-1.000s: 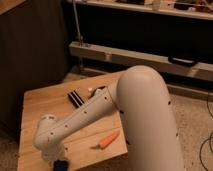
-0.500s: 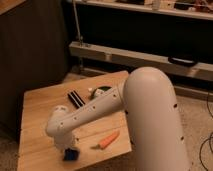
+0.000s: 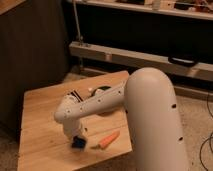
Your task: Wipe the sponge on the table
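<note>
The sponge (image 3: 78,144) sat on the table (image 3: 40,125), down near the front edge, approx. halfway along it. The gripper (image 3: 76,136) was right on top of it, at the end of the big white arm (image 3: 95,102) that bent down to that spot. A bit of blue poked out under the gripper, on the side nearest the cam. The two looked like they touched, but that spot was dark, so I'm not 100% sure. Was the gripper spread, squeezed, or pinching the sponge? It was shut, most likely pinching the sponge.

How far along was the job? Hard to say. The sponge was down on the wood w/ the gripper over it, and that's how a wipe looks. So my guess is it was somewhere in the wiping part. But the wood showed no wet streak, no clean patch and no mess. Nothing told how much was wiped vs. how much was left. It'd look the same w/ lots of wiping to go or w/ the wipe nearly over.

Other stuff: an orange carrot (image 3: 107,140) lay just beside the sponge, on the right as the cam saw it, close but not touching. A black & white striped thing (image 3: 75,94) lay further back, well apart from the sponge. A wipe toward the carrot could bump it, I think.
</note>
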Robot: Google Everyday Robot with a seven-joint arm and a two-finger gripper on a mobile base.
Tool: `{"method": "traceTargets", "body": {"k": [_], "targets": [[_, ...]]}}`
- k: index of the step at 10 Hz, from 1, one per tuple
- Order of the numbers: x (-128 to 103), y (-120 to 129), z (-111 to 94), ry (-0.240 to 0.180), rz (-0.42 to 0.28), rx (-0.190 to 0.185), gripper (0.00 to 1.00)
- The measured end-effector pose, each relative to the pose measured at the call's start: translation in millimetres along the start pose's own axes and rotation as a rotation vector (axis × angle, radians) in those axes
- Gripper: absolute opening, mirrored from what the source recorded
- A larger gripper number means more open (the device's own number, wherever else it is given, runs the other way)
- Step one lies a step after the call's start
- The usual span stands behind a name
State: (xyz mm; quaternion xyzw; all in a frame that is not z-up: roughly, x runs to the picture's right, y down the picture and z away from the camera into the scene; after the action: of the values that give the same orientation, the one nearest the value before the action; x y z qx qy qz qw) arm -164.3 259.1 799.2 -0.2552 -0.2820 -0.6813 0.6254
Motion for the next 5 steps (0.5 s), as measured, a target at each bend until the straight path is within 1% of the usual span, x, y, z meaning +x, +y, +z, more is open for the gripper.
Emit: {"method": "traceTargets", "body": {"k": [1,2,3,5], "targets": [[8.8,2.1,-1.3,0.008,0.014,-0.009,0.04],[19.6,-1.3,-2.9,0.017,0.022,-0.019,0.04],[26.3,-11.2,-3.4,0.021,0.021,-0.019,0.04],[42.5,-41.8,-2.2,0.025,0.003,-0.009,0.04]]}}
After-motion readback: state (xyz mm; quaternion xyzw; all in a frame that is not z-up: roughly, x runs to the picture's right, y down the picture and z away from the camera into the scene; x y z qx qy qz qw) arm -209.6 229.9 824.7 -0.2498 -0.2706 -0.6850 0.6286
